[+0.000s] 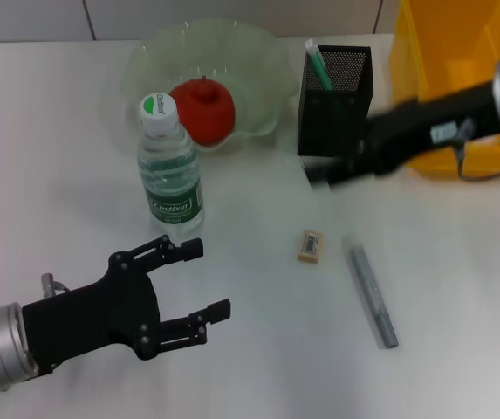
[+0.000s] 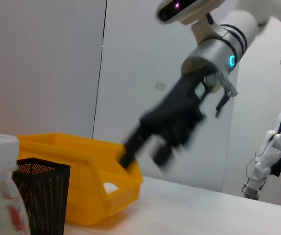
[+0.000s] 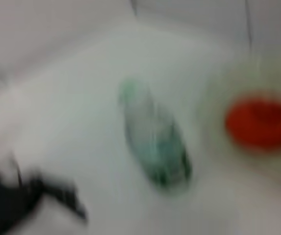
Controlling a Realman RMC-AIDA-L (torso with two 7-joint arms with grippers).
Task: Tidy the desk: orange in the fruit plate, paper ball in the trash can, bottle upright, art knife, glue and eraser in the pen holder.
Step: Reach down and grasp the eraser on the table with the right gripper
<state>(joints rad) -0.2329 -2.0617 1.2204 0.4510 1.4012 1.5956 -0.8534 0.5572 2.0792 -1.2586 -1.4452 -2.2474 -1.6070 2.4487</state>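
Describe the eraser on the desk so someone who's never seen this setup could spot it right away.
Start at the black mesh pen holder beside the yellow trash can, then come toward the robot across the white table. The eraser lies flat there, left of a long grey pen-like stick; it is the small beige block with a printed sleeve.

My left gripper (image 1: 195,284) is matte black with visible screws and silver pins behind it, on a silver wrist lit green. My right gripper (image 1: 341,170) is black too, with a silver wrist ringed cyan.
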